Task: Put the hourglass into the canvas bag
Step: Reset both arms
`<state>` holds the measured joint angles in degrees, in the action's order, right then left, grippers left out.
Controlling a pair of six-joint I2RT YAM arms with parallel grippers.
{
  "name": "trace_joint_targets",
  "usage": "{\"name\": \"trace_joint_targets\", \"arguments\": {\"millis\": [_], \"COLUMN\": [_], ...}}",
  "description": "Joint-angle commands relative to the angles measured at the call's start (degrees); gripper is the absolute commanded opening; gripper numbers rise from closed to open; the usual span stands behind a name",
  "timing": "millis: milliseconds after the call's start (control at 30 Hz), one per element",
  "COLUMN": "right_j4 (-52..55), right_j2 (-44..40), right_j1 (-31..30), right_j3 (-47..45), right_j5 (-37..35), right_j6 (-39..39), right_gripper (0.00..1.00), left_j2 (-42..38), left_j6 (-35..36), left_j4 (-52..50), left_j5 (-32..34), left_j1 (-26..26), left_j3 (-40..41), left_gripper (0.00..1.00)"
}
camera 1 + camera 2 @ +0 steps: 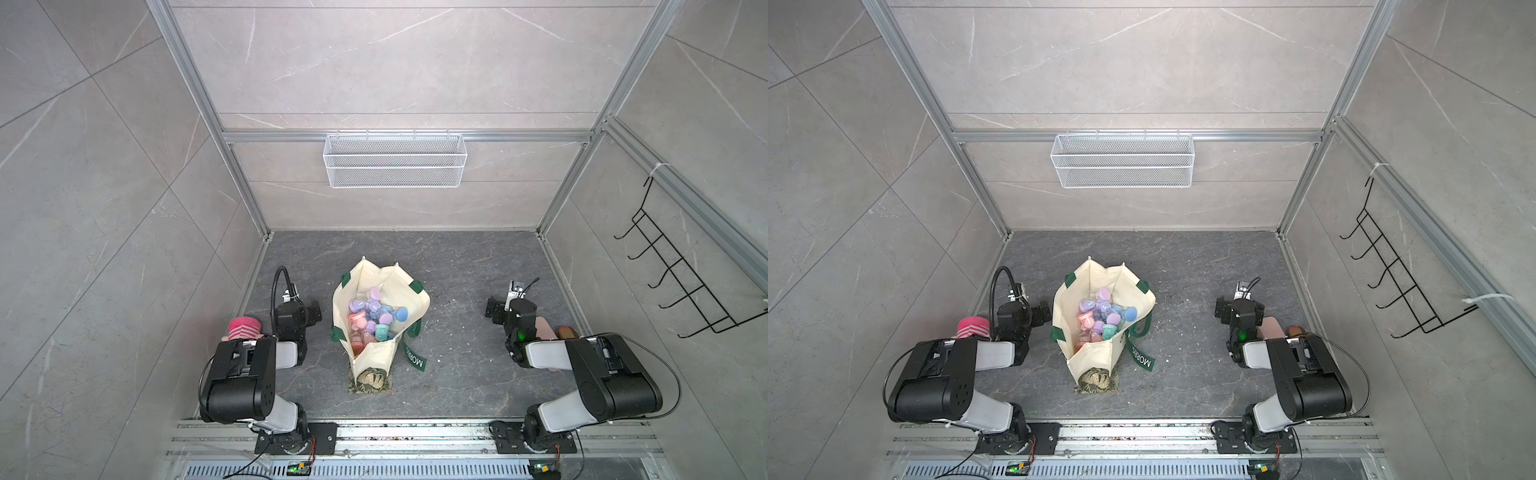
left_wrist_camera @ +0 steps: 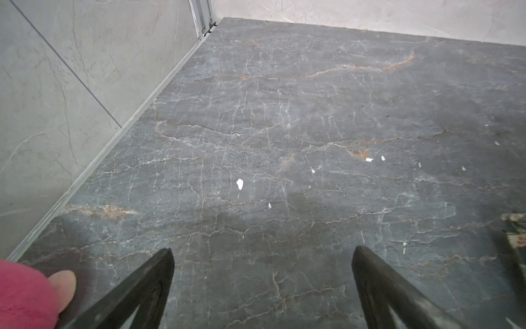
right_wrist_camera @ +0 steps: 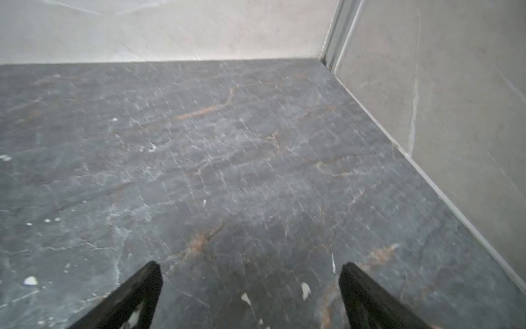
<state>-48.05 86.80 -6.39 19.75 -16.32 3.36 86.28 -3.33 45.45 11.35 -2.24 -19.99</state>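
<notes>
I see my left gripper [image 2: 263, 253] open and empty over the dark marble worktop [image 1: 457, 266], the cream canvas bag with green handles [image 1: 374, 359] standing centre, pastel hourglasses [image 1: 376, 309] piled inside it, and my right gripper [image 3: 250, 266] likewise open.

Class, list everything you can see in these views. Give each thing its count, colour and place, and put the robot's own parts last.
canvas bag: one, cream with dark green handles, standing open mid-table
hourglasses: many, exact count unclear, pastel purple, pink, blue and teal, piled inside the canvas bag
patterned flat item: one, greenish-brown, at the bag's near end, partly under it
mesh basket: one, white, hung on the back wall
hook rack: one, black wire, on the right-hand wall
striped item: one, pink and white, beside the left arm, partly hidden
beige-pink item: one, behind the right arm, mostly hidden
brown item: one, next to the beige-pink item, mostly hidden
tabletop: one, dark grey marble, white flecks
left gripper: one, black, open, over the tabletop
right gripper: one, black, open, over the tabletop
</notes>
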Motion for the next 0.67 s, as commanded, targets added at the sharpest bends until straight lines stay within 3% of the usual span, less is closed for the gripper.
{"name": "trace_joint_targets", "arguments": {"millis": [0, 633], "right_j4": [-4.6, -4.2], "right_j2": [0.0, 0.0], "right_j1": [-0.3, -0.4], "right_j3": [-0.4, -0.2], "right_j5": [3.5, 4.1], "right_j6": [-1.5, -1.6], "right_gripper": [1.0, 1.0], "left_j2": [-0.3, -0.3], "left_j6": [1.1, 1.1], "left_j4": [4.1, 4.1], "left_j5": [-0.8, -0.6], "left_j1": [0.0, 0.1], "left_j3": [-0.1, -0.1], "left_gripper": [1.0, 1.0]}}
